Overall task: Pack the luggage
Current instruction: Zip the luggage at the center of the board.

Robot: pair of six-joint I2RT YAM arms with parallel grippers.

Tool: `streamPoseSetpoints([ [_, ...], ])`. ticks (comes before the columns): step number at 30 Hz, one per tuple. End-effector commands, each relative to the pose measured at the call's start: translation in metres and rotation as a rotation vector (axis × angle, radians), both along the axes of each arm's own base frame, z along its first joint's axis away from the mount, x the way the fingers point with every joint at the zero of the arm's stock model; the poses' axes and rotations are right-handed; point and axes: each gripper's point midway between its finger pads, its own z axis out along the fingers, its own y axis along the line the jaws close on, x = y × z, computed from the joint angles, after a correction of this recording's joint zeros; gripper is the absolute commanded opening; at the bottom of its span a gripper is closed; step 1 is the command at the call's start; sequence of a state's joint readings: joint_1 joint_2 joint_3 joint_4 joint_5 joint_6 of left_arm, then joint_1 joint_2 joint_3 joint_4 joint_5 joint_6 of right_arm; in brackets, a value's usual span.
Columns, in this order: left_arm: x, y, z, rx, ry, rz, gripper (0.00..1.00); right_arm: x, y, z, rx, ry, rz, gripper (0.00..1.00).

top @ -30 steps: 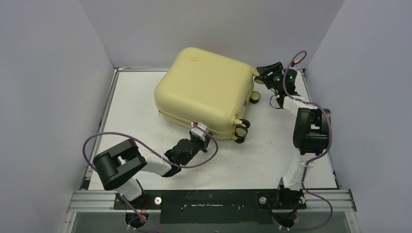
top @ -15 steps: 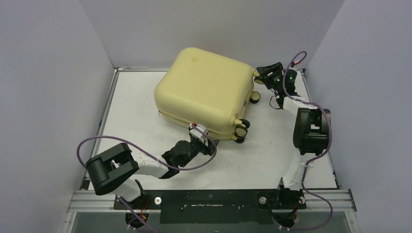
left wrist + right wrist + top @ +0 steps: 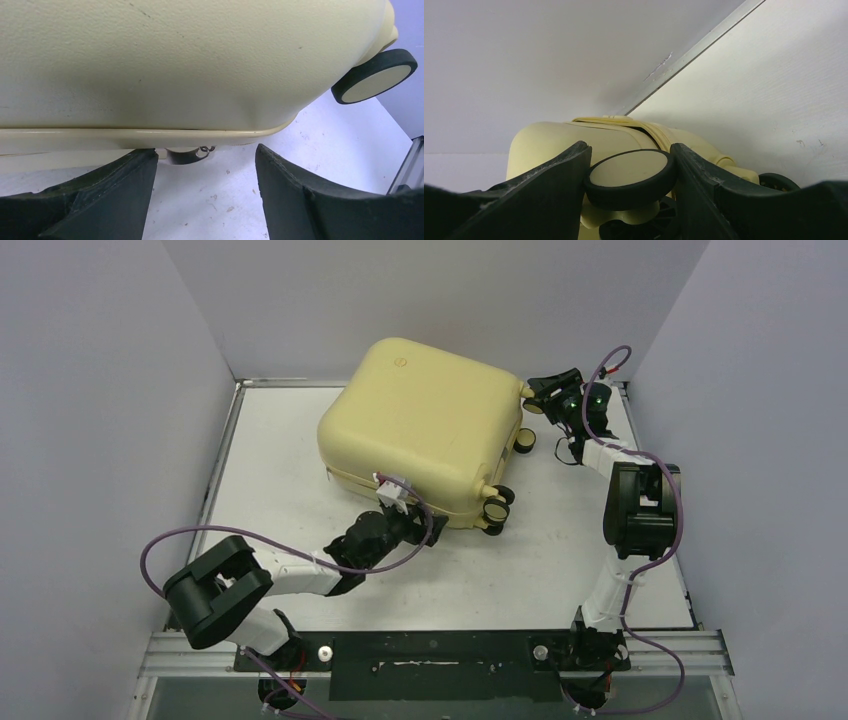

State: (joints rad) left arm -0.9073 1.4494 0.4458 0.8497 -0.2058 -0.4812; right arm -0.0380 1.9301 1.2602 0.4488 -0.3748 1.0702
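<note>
While still open, left end effector [image 3: 205, 151] turns

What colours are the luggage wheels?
The wheel has a black rim and cream face; the right wrist view shows it best.

Pale yellow right across the luggage [image 3: 420, 430], a plain shell with just a few faint dark scuffs showing in the left wrist view. The near wheel [image 3: 375, 76] has a black tyre round a cream face, and there is the same black and cream on the far wheel [image 3: 630, 175]. The left pincer [image 3: 205, 200] is matt black, and the right pincer [image 3: 630, 150] is matt black as well. The bench [image 3: 280, 440] is white, lightly flecked with grey specks. Purple cables [image 3: 200, 530] loop off white-and-black arms [image 3: 610, 455]. Green lights [image 3: 597, 397] glow on the right wrist. The walls [image 3: 100, 390] are a pale grey-lilac.
</note>
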Motion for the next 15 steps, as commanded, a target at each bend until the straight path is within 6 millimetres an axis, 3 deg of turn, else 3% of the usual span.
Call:
streamPoseSetpoints([
  [1, 0.007, -0.0182, 0.0172, -0.065, 0.03, -0.037, 0.69, -0.0155, 0.0407, 0.0261, 0.03, -0.066, 0.149, 0.0],
  [15, 0.014, -0.0258, 0.0107, -0.044, 0.033, -0.037, 0.52, -0.0145, 0.0413, 0.0246, 0.032, -0.064, 0.15, 0.0],
])
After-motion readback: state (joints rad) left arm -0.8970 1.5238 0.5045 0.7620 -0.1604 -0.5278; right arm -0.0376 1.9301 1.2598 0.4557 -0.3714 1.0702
